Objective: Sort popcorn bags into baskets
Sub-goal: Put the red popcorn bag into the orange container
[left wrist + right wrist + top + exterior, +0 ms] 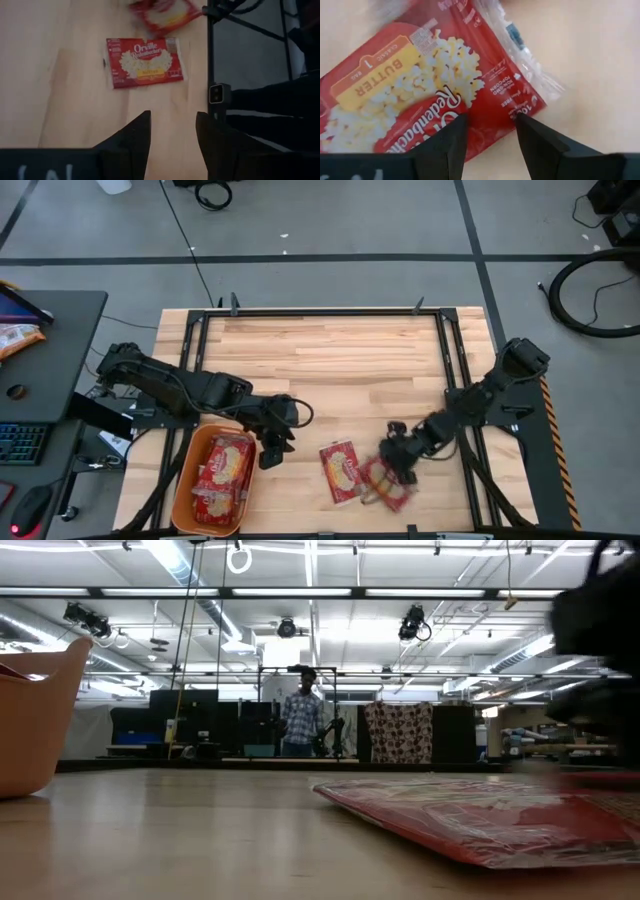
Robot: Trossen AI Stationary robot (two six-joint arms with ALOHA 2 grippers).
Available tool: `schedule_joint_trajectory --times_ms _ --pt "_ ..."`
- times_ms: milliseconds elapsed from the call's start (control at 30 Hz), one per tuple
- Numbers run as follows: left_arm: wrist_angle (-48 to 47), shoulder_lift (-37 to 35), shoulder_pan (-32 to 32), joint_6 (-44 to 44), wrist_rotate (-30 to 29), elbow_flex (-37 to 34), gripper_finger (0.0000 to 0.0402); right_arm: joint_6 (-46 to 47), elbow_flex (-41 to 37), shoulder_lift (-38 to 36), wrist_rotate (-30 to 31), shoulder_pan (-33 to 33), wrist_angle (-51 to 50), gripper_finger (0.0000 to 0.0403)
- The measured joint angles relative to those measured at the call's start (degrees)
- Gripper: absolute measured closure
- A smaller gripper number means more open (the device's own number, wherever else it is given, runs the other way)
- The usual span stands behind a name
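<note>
Both sets of jaws stand parted and hold nothing. The right gripper hangs close over the lower edge of a red butter popcorn bag, one finger to each side of that edge but not closed on it. The left gripper is released just beside the orange basket, pointing across bare wood toward a single popcorn bag that lies well ahead of it.

From largest to smallest: the wooden bench carries everything. The basket sits at its near left corner and already holds several red bags, stacked flat. The single bag lies flat on the bench between the two grippers. Just beside it, to the right, is one more bag, under the right gripper.

The step in hand looks like the right arm's pick of the bag under it, with the left arm clear of the basket after a drop. Next, I judge, the right jaws must lower, pinch only that bag's edge and lift without dragging its neighbour. The carry to the basket crosses the left arm's side, so the arms need to keep apart.
</note>
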Motion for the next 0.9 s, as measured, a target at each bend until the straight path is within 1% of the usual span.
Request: schedule_joint_trajectory --times_ms 100,167,200,233,300,400,500,567,633,700,800,900 --pt "0.1 0.0 -0.1 -1.1 0.0 0.0 0.0242 -3.7 0.8 0.2 11.6 -4.4 -1.3 0.0231" --pt "0.3 0.0 0.1 -1.0 -0.9 0.0 0.0242 -4.6 2.2 0.4 19.3 -7.8 -4.9 0.0233" --pt "0.3 0.0 0.1 -1.0 -1.4 0.0 0.0242 -5.1 3.3 0.4 21.6 -9.7 -6.6 0.0235" --pt "0.3 0.0 0.1 -0.9 -2.2 0.0 0.0242 -5.9 4.7 0.4 22.6 -11.4 -7.6 0.0237" --pt "0.3 0.0 0.1 1.6 -4.6 0.0 0.0242 -9.0 7.5 0.2 21.3 -14.1 -8.9 0.0240" --pt "0.5 0.9 0.1 7.9 -11.4 0.0 0.0242 -14.6 11.8 0.2 16.4 -16.7 -12.6 0.0245" --pt "1.7 3.0 0.5 16.0 -19.0 0.0 0.0242 -16.0 16.7 -0.4 15.6 -17.4 -18.5 0.0249" --pt "2.5 5.0 1.3 21.1 -22.2 0.0 0.0242 -14.7 19.0 -1.1 16.2 -17.4 -23.7 0.0251" --pt "3.0 6.7 2.6 22.6 -23.1 -0.1 0.0242 -12.2 20.0 -2.5 16.8 -17.4 -26.8 0.0252" --pt "2.5 7.9 4.2 21.1 -23.1 -0.1 0.0242 -10.5 19.6 -4.1 16.7 -18.0 -27.4 0.0252" --pt "1.5 8.7 6.5 17.5 -21.8 -0.1 0.0242 -9.9 16.6 -5.9 14.6 -20.2 -25.0 0.0252" --pt "0.7 8.6 7.8 14.5 -19.9 -0.1 0.0242 -10.3 12.5 -6.9 12.0 -23.9 -19.4 0.0253"
